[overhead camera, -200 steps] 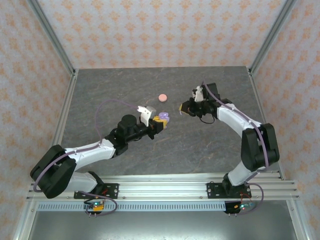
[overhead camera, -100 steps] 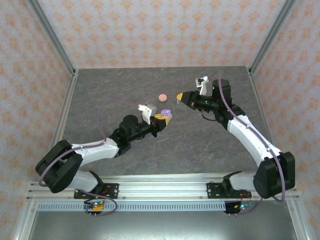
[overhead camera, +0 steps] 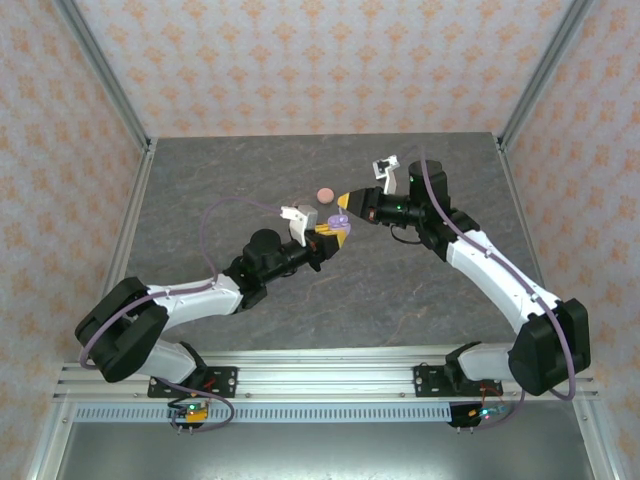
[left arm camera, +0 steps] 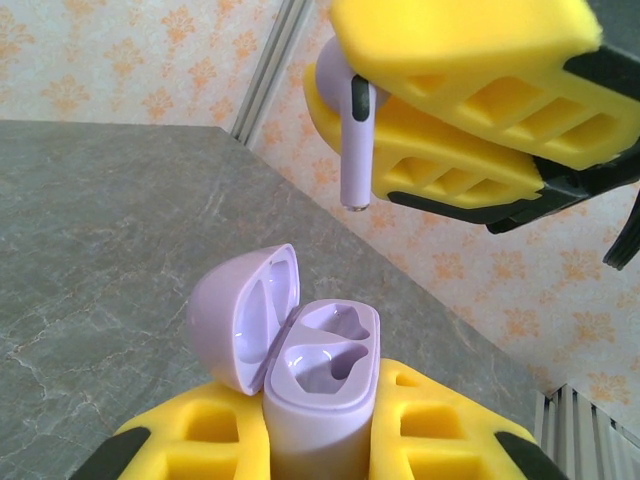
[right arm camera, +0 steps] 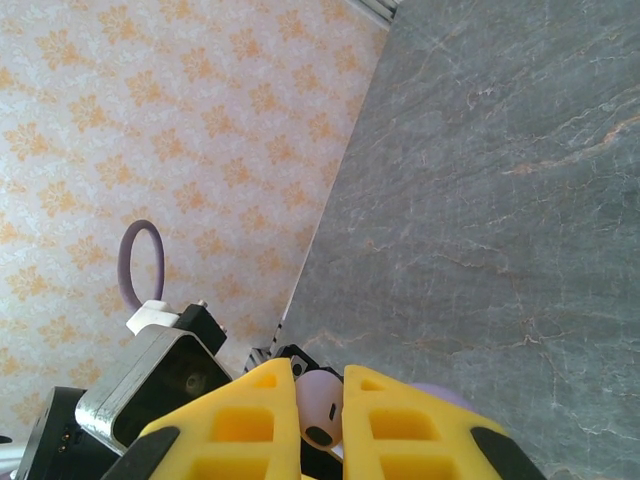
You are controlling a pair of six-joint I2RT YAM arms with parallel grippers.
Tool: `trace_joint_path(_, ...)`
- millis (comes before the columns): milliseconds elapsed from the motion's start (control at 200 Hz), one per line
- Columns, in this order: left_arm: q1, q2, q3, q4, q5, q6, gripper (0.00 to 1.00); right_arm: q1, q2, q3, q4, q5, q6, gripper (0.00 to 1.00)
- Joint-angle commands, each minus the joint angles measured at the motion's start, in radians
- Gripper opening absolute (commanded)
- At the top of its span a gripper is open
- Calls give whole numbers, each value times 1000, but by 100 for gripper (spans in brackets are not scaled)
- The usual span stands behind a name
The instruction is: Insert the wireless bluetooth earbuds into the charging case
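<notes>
Grey table (left arm camera: 100, 220), left end effector (left arm camera: 316, 440) gripping open case (left arm camera: 322, 372), right end effector (right arm camera: 320, 395) pinching earbud (left arm camera: 357, 140) above it.

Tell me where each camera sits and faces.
Top external: above and behind, looking down at the grey marbled table; both arms show.
Left wrist: looks along its own yellow fingers at the open lilac plastic charging case they clamp.
Right wrist: looks past its own yellow fingers, pinching a lilac stemmed plastic earbud, toward table and wall.
Shared: both wrist views show that earbud.
</notes>
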Motion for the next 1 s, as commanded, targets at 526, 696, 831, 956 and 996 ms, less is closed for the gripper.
trace_joint_path(526,-7,-19,29,63,-59,-10,7,16,8,15,-14,-18,-38,13)
trace_joint_path(696,-9,-22,30,64,-63,-5,7,21,8,8,-19,-15,-40,13)
trace_joint_path(831,-10,-26,30,66,-57,3,7,22,11,5,-28,-9,-45,13)
trace_joint_path(956,-15,-32,30,58,-61,19,7,21,19,6,-31,-11,-44,13)
trace_joint_path(996,-17,-33,30,58,-61,21,7,21,20,5,-31,-10,-45,13)
